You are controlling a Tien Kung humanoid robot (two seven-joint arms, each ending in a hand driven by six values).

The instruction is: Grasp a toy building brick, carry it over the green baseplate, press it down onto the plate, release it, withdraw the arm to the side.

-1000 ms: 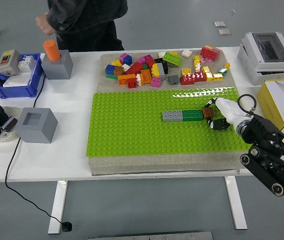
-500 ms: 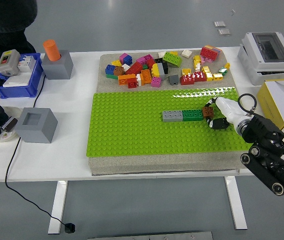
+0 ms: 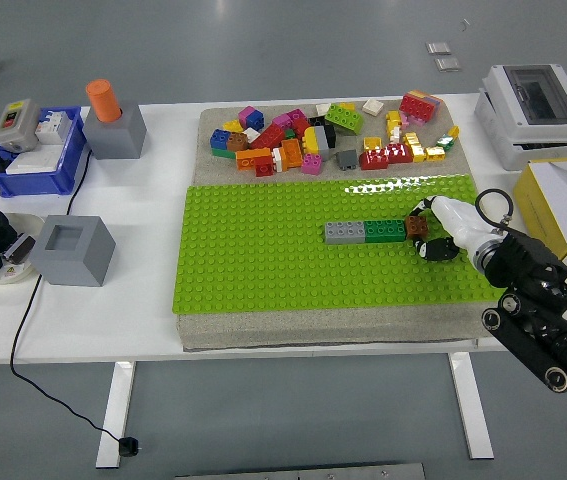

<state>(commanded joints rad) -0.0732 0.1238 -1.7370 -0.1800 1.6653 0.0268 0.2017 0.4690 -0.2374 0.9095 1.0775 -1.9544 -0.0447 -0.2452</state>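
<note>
Brown brick (image 3: 416,226) in right robot hand (image 3: 431,232) | abuts green brick (image 3: 384,230) | on baseplate (image 3: 263,260)

Glossy plastic baseplate (image 3: 263,260); matt grey felt mat (image 3: 313,328).

White table (image 3: 113,320), grey floor (image 3: 293,50)

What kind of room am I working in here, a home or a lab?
Most likely a lab or workshop test bench: a white table on a bare grey floor, an electrical box at the right, a blue bin of switch parts at the left, and a green baseplate with bricks.
</note>
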